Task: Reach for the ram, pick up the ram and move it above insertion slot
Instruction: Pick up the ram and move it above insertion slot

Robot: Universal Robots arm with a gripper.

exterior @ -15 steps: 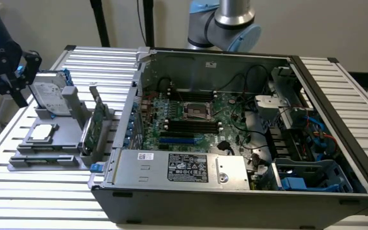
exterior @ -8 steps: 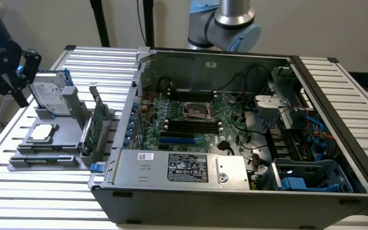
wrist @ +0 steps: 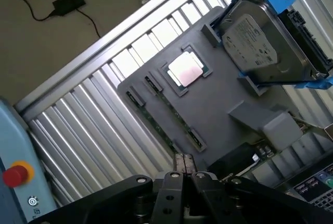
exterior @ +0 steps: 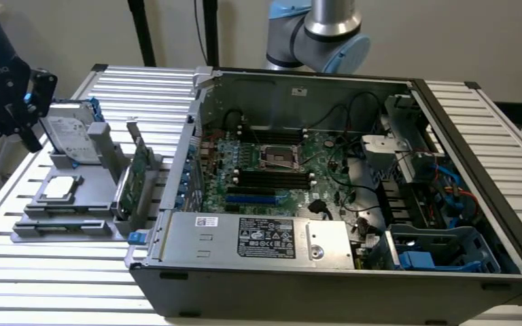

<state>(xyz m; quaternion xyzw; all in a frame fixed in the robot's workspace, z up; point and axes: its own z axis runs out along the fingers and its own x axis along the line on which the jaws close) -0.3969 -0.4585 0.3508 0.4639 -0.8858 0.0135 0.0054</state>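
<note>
The ram is a thin green strip lying on edge in a slot of the grey holder. My gripper hangs above the holder's near edge, just short of the ram's end. Its fingers are pressed together with nothing between them. In the exterior view the gripper hovers at the left, beside the holder. The black memory slots sit on the motherboard inside the open computer case.
On the holder stand a hard drive, a CPU and an upright green expansion card. The case walls rise to the exterior view's right of the holder. Cables and a blue drive cage crowd the case's right side. A red stop button is nearby.
</note>
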